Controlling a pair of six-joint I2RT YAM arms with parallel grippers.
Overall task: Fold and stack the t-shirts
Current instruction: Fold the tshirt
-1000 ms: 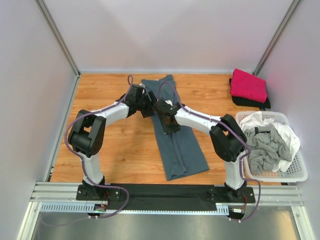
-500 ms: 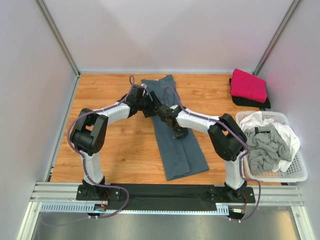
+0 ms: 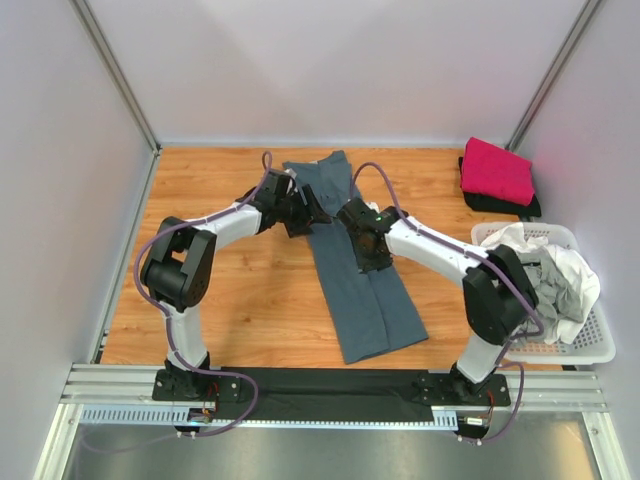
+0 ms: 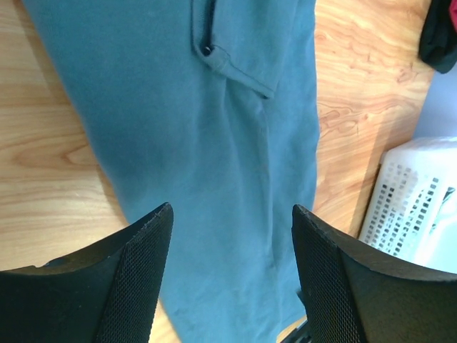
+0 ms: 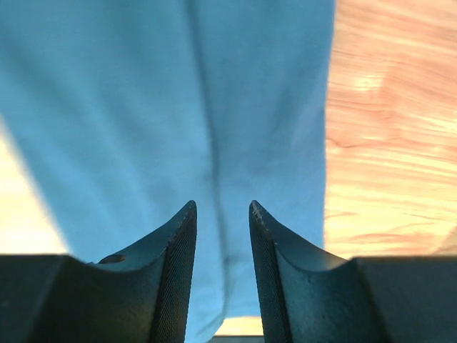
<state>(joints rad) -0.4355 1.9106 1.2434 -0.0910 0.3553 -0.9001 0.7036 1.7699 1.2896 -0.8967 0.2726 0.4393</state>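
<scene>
The long slate-blue cloth t-shirt [image 3: 365,300] lies before me, in the middle; far right, the folded magenta cloth shirt [image 3: 495,170] rests on the black cloth shirt [image 3: 503,206]; the white plastic lattice basket [image 3: 590,347] stands near right.

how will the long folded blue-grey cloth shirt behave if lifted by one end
Probably floppy: the slate blue-grey t-shirt lies flat on the wooden table with soft creases, so it would likely sag and drape. Its tucked sleeve looks loose and may fall open. Pushed, it would likely bunch rather than slide whole.
</scene>
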